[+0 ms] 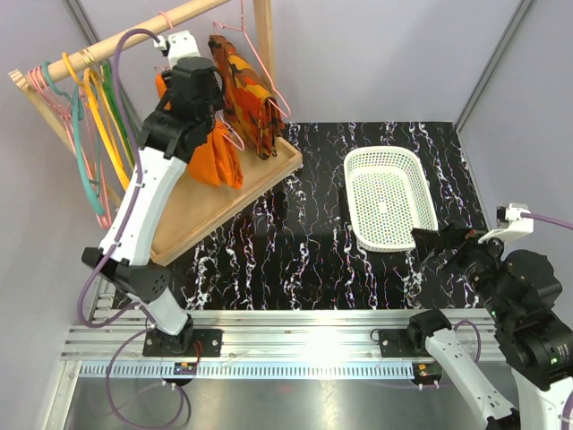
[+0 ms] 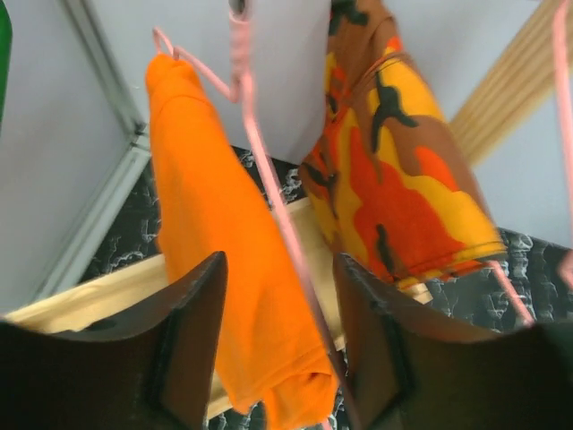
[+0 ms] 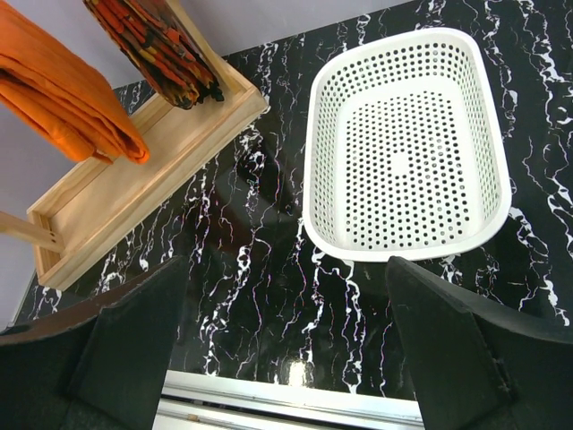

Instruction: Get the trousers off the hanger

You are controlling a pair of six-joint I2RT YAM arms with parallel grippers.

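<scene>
The bright orange trousers (image 1: 218,157) hang folded over a thin pink wire hanger (image 1: 235,137) on the wooden rail. In the left wrist view the trousers (image 2: 215,242) and the hanger's slanted wire (image 2: 260,152) lie between my left gripper's fingers. My left gripper (image 2: 277,269) is open, raised at the rail (image 1: 192,90), with both jaws apart from cloth and wire. My right gripper (image 1: 428,244) is open and empty, raised at the right near the basket; it also shows in the right wrist view (image 3: 286,269). The trousers' lower fold shows there too (image 3: 63,98).
A red, orange and yellow patterned garment (image 1: 246,94) hangs right of the trousers. Several coloured plastic hangers (image 1: 89,134) hang at the rail's left end. The rack stands on a wooden base (image 1: 224,202). A white perforated basket (image 1: 391,152) sits on the black marbled table.
</scene>
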